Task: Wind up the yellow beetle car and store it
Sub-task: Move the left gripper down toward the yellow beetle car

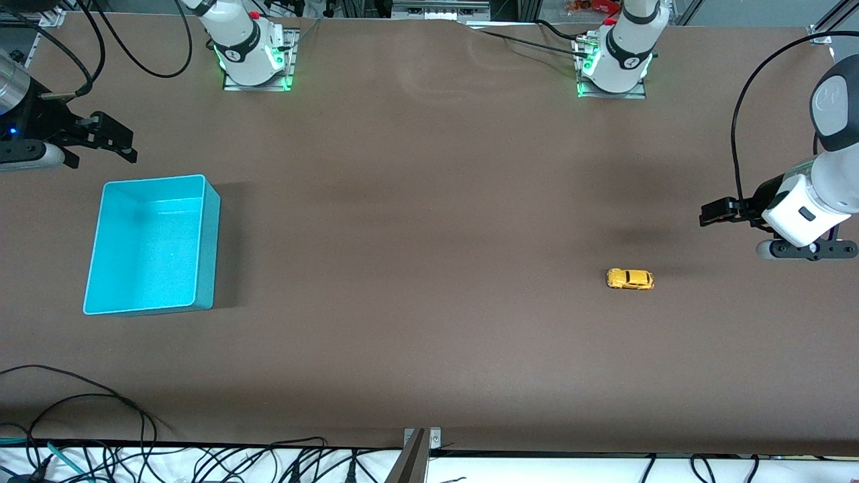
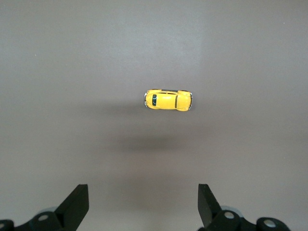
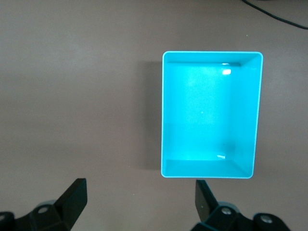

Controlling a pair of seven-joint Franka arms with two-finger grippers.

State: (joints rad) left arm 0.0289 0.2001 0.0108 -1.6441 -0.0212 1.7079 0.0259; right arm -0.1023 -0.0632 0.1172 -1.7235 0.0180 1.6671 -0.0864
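Note:
The yellow beetle car (image 1: 629, 279) stands on its wheels on the brown table, toward the left arm's end. It also shows in the left wrist view (image 2: 168, 100). My left gripper (image 1: 711, 213) hangs open and empty over the table beside the car, and its jaws (image 2: 143, 207) stand wide apart. The turquoise bin (image 1: 208, 248) stands empty at the right arm's end of the table and also shows in the right wrist view (image 3: 211, 115). My right gripper (image 1: 114, 141) hangs open and empty over the table just beside the bin, and its jaws (image 3: 139, 204) stand wide apart.
The arm bases (image 1: 251, 54) (image 1: 614, 64) stand along the table's edge farthest from the front camera. Loose cables (image 1: 80, 416) and a metal bracket (image 1: 419, 449) lie along the edge nearest to it. Bare brown tabletop (image 1: 416, 255) spreads between bin and car.

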